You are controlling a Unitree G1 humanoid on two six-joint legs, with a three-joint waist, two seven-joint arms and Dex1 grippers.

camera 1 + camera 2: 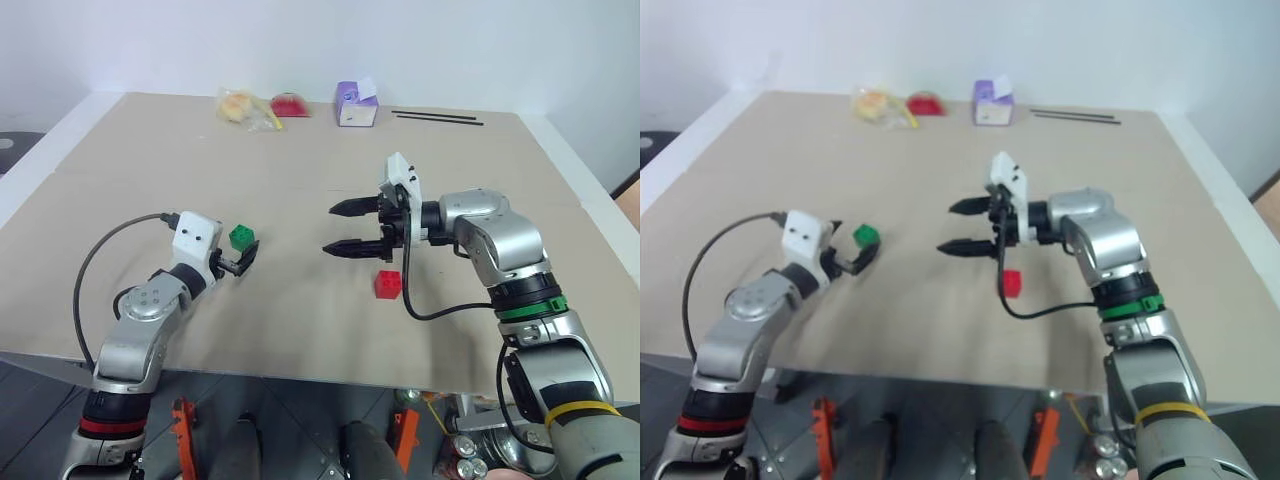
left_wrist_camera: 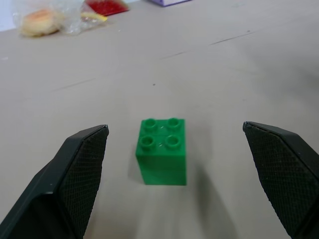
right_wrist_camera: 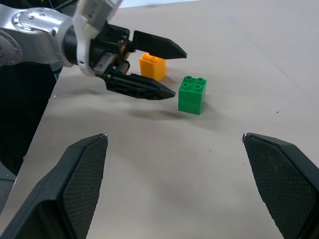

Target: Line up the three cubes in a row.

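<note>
The left claw sits low over the tan bench with its two black fingers spread wide and nothing between them. The green cube stands on the bench just past its fingertips, close to but apart from them (in the left wrist view it lies centred in the gap ahead of the fingers). It sits upright, studs up, four in a square; it has no clear long axis, and its side faces are turned slightly askew to the line of the fingers.

The yellow-orange cube shows in the right wrist view, upright with studs up, just beyond the left claw and partly behind its upper finger, near the green cube but not touching it.

The right claw hangs above the bench, pointing across toward the left arm, fingers wide apart and empty. The red cube rests on the bench below and slightly behind that claw's fingers, near its wrist, upright and untouched. It lies well apart from the green cube, so the three are not in a row.
</note>
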